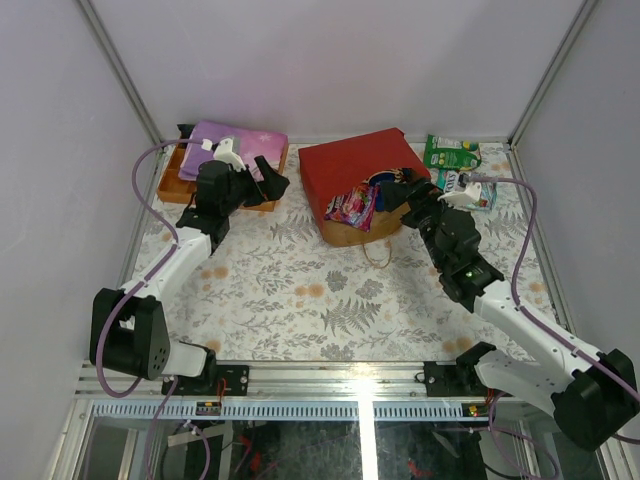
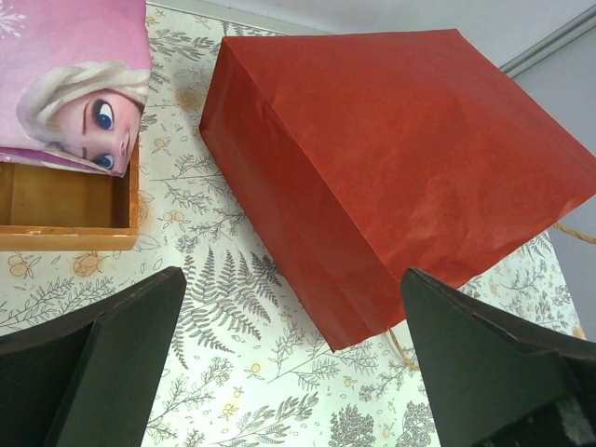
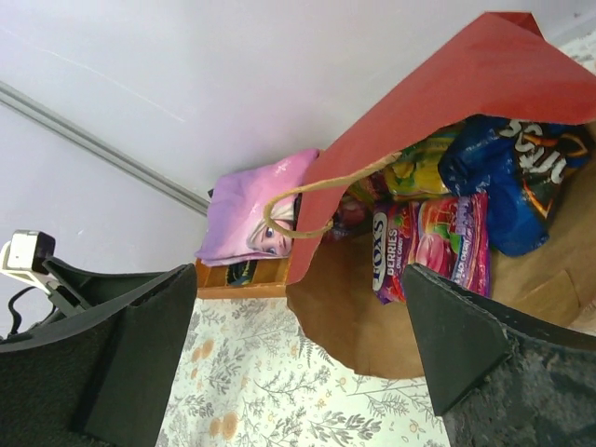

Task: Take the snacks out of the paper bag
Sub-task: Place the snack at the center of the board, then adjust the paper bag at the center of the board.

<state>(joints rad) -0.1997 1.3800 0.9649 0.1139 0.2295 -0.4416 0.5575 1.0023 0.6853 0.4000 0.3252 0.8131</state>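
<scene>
Top external — one paper bag, two snacks outside; left end effector, right end effector spread.

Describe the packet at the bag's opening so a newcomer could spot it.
Find the red paper bag lying at the table's far middle. At its open mouth lies a packet beside a blue bag. It alone is pink-purple, printed Fox's Berries.

blue Doritos bag: part hidden in paper bag | cloth: cropped (top-left edge)

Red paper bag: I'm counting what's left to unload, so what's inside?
Visible: purple Fox's Berries packet, blue Doritos bag, yellow packet. Anything deeper is hidden by the red paper bag itself.
</scene>
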